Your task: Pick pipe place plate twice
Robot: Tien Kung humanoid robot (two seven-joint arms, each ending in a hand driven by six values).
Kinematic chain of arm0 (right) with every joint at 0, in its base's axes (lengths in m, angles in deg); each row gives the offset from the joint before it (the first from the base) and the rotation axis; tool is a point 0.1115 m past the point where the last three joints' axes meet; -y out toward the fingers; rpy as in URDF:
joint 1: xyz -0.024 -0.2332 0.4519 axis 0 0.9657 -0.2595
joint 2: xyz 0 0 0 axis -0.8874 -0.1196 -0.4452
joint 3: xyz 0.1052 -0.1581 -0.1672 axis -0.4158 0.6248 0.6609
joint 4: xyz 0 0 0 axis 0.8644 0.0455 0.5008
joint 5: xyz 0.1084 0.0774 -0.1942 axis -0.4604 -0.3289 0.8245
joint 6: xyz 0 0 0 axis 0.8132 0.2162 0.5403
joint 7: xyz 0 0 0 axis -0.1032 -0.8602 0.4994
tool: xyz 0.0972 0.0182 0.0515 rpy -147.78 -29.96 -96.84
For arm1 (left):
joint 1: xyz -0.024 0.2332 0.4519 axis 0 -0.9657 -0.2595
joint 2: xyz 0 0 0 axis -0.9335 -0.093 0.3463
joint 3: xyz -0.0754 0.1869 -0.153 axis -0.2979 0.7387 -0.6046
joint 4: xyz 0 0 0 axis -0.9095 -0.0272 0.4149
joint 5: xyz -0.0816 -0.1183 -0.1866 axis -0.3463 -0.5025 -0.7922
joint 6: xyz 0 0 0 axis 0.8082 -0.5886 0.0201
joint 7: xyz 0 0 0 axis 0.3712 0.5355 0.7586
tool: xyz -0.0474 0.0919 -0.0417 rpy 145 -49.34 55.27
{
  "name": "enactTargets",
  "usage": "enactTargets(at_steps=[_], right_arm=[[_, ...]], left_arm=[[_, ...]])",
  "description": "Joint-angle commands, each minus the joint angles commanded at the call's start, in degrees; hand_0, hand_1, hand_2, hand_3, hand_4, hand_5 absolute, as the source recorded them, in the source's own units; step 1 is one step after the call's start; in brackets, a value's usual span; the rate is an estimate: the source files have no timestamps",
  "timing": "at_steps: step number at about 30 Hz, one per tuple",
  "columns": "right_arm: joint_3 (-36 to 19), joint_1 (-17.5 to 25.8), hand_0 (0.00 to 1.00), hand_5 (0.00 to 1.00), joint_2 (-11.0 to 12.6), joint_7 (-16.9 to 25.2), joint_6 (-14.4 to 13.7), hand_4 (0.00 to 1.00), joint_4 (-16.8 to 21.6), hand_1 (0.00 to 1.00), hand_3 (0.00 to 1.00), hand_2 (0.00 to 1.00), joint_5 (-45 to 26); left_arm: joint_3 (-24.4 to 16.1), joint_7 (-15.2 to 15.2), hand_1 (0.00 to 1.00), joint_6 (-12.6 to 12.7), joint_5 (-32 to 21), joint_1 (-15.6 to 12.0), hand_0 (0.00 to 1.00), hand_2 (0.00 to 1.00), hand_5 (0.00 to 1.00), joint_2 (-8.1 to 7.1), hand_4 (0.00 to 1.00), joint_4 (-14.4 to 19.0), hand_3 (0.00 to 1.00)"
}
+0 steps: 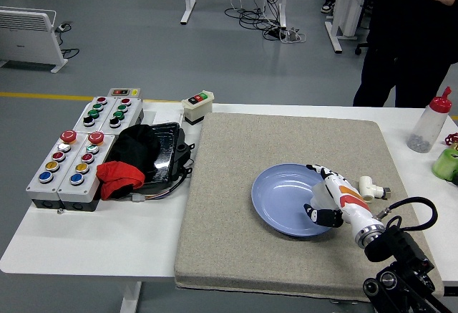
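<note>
The blue plate lies on the grey mat, near its middle. My right hand reaches in from the lower right and hovers over the plate's right part. Its fingers are spread open around a small white pipe piece, which is mostly hidden by them. A second white pipe fitting lies on the mat just right of the plate, behind my forearm. My left arm is out of view.
The grey mat covers the table's right half. Button boxes, a small switch box and a black tray with black and red cloth stand left. A bottle and a green object sit far right. A person stands beyond the table.
</note>
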State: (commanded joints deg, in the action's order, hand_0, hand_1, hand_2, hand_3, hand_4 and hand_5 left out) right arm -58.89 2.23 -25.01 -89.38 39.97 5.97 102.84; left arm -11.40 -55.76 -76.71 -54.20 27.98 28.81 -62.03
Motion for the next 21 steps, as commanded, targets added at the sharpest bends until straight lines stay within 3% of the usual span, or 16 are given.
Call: enactTargets(at_steps=[2,7,9,10,12,16,21], right_arm=[[-0.36,0.12,0.998,0.22,0.08,0.2,0.52,0.82,0.41,0.983,0.998,0.998,-0.54],[-2.69,-0.34,0.998,0.238,0.11,2.51,-4.42,0.823,-0.03,0.963,0.99,0.998,-3.17],[-4.5,-1.09,0.998,0.238,0.45,3.22,-7.95,0.823,-0.81,0.963,0.99,0.998,-4.7],[-5.32,-1.57,0.998,0.243,0.68,3.62,-8.78,0.78,-1.36,0.939,0.928,0.998,-5.31],[-7.12,-2.59,0.998,0.243,1.15,3.92,-9.18,0.78,-2.65,0.939,0.928,0.998,-5.62],[-10.53,-4.84,0.998,0.243,2.25,2.83,-7.04,0.78,-6.64,0.939,0.928,0.998,-3.95],[-11.49,-6.47,0.998,0.24,3.3,1.38,-1.57,0.769,-11.85,0.924,0.907,0.998,-2.93]], left_arm=[[-0.05,0.03,0.652,0.0,0.04,-0.06,0.691,0.673,0.998,0.01,0.25,0.0,0.614],[-0.28,0.15,0.653,0.06,0.39,-0.15,0.691,0.673,0.998,0.06,0.25,-0.03,0.613],[-0.31,0.16,0.653,0.08,0.43,-0.18,0.691,0.673,0.998,0.07,0.25,-0.03,0.613],[-0.34,0.17,0.652,0.09,0.47,-0.21,0.691,0.673,0.998,0.07,0.25,-0.04,0.614],[-0.39,0.2,0.652,0.1,0.52,-0.27,0.691,0.673,0.998,0.07,0.25,-0.04,0.614],[-0.51,0.28,0.652,0.11,0.69,-0.39,0.691,0.673,0.998,0.04,0.25,-0.03,0.614],[-0.45,0.26,0.652,0.1,0.59,-0.41,0.691,0.673,0.998,0.03,0.25,-0.01,0.613]])
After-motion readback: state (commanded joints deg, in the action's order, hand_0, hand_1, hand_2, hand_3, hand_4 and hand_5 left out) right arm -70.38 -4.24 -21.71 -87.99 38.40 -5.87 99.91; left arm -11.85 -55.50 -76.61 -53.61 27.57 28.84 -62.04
